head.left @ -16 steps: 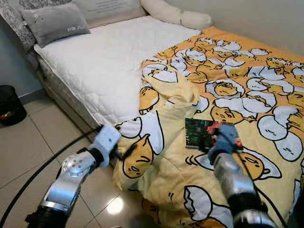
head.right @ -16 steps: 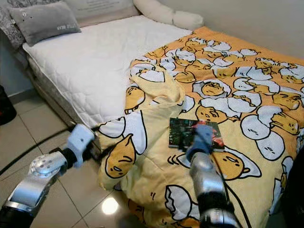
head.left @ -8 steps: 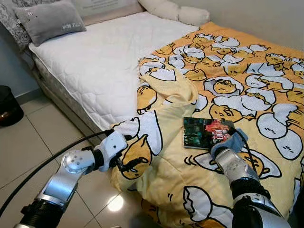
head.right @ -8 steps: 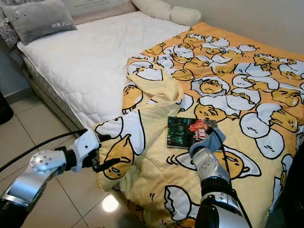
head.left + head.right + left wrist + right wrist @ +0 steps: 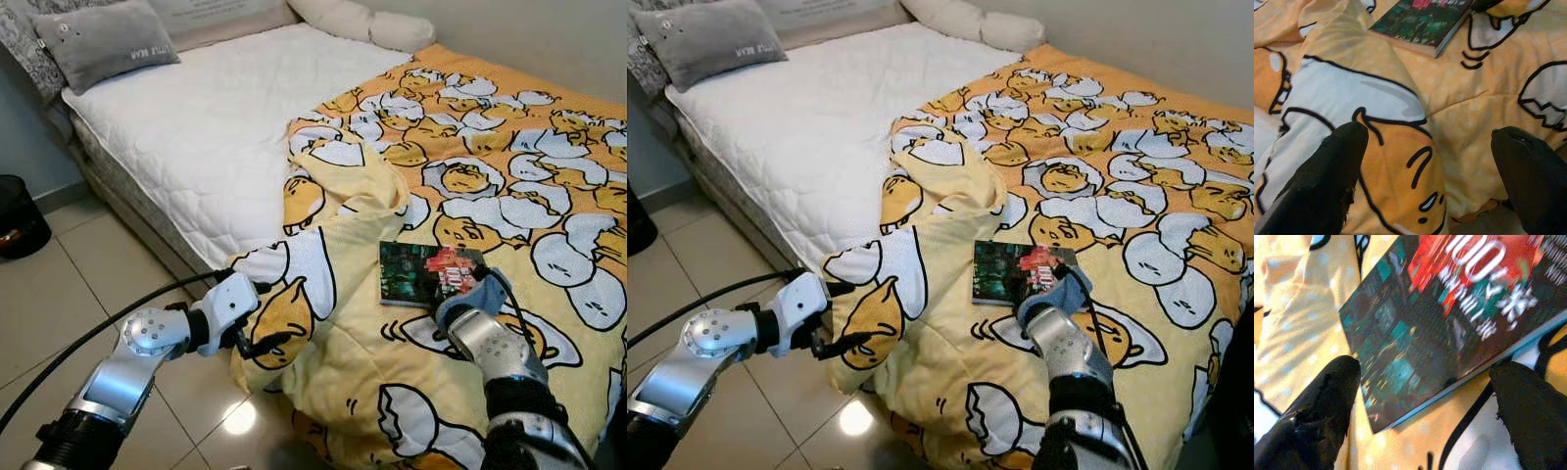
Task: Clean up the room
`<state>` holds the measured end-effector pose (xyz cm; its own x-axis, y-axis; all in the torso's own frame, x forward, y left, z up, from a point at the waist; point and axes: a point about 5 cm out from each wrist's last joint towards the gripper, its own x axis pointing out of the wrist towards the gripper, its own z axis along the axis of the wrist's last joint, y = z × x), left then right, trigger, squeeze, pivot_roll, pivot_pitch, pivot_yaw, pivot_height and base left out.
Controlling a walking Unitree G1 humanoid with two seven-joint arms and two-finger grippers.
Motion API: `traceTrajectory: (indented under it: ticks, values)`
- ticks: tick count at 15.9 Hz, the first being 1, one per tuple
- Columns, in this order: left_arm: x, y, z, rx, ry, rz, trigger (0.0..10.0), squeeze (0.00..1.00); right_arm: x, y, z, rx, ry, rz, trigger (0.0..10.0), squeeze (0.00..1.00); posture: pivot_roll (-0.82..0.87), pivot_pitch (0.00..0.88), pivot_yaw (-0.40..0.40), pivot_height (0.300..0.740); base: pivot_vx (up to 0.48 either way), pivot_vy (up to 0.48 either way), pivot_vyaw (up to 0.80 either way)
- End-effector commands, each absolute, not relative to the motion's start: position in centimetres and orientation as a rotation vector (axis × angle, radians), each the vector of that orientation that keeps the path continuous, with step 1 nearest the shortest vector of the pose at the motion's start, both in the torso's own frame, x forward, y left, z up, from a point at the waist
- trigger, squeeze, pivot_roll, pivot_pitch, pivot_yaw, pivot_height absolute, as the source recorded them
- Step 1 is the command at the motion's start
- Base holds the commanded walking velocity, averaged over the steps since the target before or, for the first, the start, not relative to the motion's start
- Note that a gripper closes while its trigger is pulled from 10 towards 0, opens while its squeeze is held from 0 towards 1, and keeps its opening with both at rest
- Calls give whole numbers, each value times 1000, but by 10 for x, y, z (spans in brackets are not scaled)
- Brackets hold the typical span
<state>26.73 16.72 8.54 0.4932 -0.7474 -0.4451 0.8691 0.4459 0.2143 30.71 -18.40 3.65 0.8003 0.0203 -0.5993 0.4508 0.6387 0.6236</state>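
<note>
Right gripper is spread wide, black fingers at the near right corner of the dark paperback book with red and green cover, which lies flat on the bed just ahead of it. Left gripper is released too, fingers parted right at the hanging corner of the yellow cartoon-egg quilt. Further off from both, bare white quilted mattress, then a grey pillow. Small black bin sits on the tiles way off left

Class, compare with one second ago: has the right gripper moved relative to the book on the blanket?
Yes. The right gripper has turned but hardly shifted; it still sits at the book's near right corner, fingers open.
</note>
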Motion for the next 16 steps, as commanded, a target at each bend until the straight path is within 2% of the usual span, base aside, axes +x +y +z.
traceTrajectory:
  ticks: [1, 6, 10, 16]
  values:
    - [267, 166, 87, 430, 293, -1039, 10000, 957, 306, -183, 38, 885, 610, -265, 10000, 0, -37, 0, -7, 740, 0, 0, 0]
    - [265, 167, 92, 430, 294, -1070, 10000, 953, 311, -177, 31, 992, 599, -299, 10000, 0, -17, 0, -9, 740, 0, 0, 0]
    - [264, 170, 92, 433, 305, -1081, 10000, 957, 317, -188, 24, 1160, 497, -419, 10000, 0, -2, 0, 2, 740, 0, 0, 0]
    - [261, 171, 93, 461, 329, -1106, 10000, 957, 296, -187, -6, 1147, 553, -542, 10000, 0, 37, 0, 16, 740, 0, 0, 0]
